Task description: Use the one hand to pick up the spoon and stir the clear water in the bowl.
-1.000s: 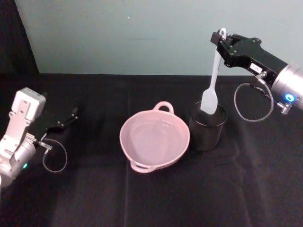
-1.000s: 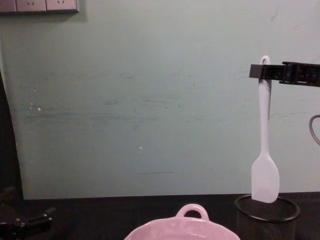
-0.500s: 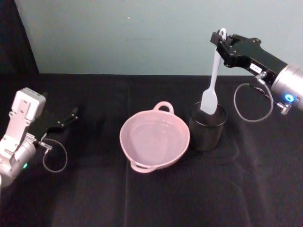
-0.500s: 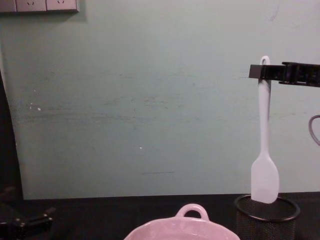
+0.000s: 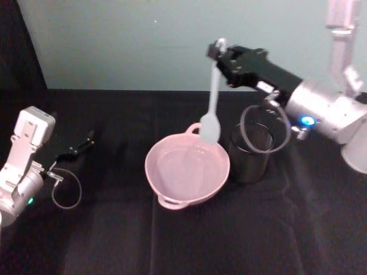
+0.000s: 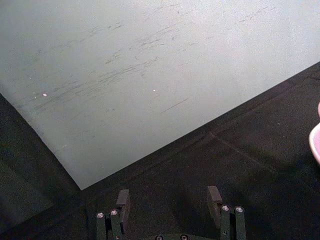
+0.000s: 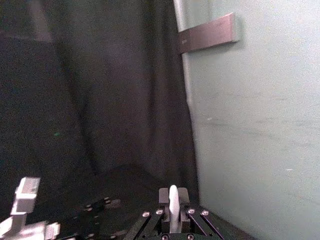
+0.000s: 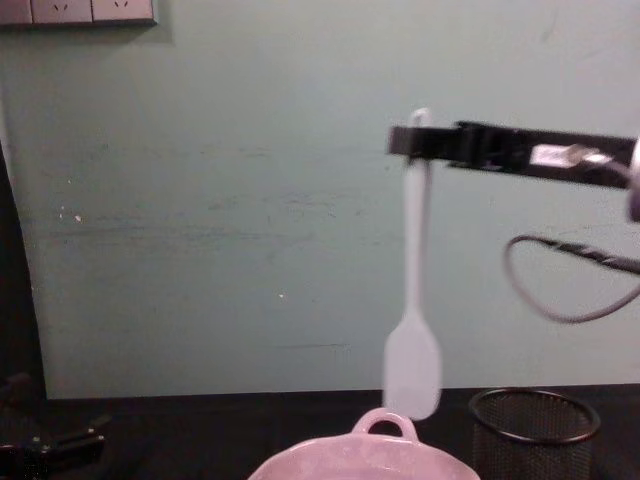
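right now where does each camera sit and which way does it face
Head view: high, looking down at the table; left gripper parked left, right gripper holding the spoon over the bowl.
Chest view: low, facing the wall across the table; right gripper enters at right.
Left wrist view: on the left arm, facing the wall past its open fingers.
Right wrist view: on the right arm, facing curtain and wall past fingers shut on the spoon.
Shared: head and chest both show the spoon hanging above the bowl's rim.

Seemingly a lab test bench: a black-draped table (image 5: 229, 240), with a bare pale-green wall (image 8: 200, 200) along its far edge (sockets (image 8: 80, 10) up high).
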Robot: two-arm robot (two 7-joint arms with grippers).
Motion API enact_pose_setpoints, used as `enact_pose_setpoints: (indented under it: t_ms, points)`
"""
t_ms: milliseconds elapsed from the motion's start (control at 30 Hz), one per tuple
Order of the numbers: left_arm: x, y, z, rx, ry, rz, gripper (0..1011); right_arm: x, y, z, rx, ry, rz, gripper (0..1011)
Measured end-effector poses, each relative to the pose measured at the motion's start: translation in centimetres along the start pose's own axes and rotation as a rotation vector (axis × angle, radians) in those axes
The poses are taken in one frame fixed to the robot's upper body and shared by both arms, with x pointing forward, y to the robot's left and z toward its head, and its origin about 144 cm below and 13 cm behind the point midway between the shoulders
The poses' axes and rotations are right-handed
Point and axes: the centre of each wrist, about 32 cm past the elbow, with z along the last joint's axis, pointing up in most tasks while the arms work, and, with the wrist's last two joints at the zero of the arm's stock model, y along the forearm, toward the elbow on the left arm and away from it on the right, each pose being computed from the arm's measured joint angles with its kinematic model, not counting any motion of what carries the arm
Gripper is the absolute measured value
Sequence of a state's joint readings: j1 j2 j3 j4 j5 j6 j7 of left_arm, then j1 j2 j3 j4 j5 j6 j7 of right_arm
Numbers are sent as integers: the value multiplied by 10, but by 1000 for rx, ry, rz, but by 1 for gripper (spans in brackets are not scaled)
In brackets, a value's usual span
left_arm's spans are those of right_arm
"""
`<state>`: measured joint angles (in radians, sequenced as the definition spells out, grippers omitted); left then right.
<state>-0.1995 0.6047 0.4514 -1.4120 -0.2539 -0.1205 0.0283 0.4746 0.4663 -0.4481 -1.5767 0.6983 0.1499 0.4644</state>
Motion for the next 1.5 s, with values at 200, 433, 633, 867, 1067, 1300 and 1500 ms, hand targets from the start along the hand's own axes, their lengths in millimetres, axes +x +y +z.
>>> enact_pose_setpoints:
  t_ms: [200,433,633,867,1067,1300,1500]
  points:
    - [0,0,0,0,0,0,1011,-6,26,-23,-15,4,72,109]
    - [0,0,0,0,0,0,1011,-10,36,-51,-57,-4,107,109]
    - [0,0,0,0,0,0,1011,-15,32,-67,-77,-5,117,109]
    - [0,0,0,0,0,0,1011,-19,32,-79,-87,17,127,109]
    - [0,0,0,0,0,0,1011,-15,44,-86,-78,38,119,109]
    - [0,0,0,0,0,0,1011,-6,56,-87,-75,50,110,109]
    - [0,0,0,0,0,0,1011,5,61,-85,-70,55,90,109]
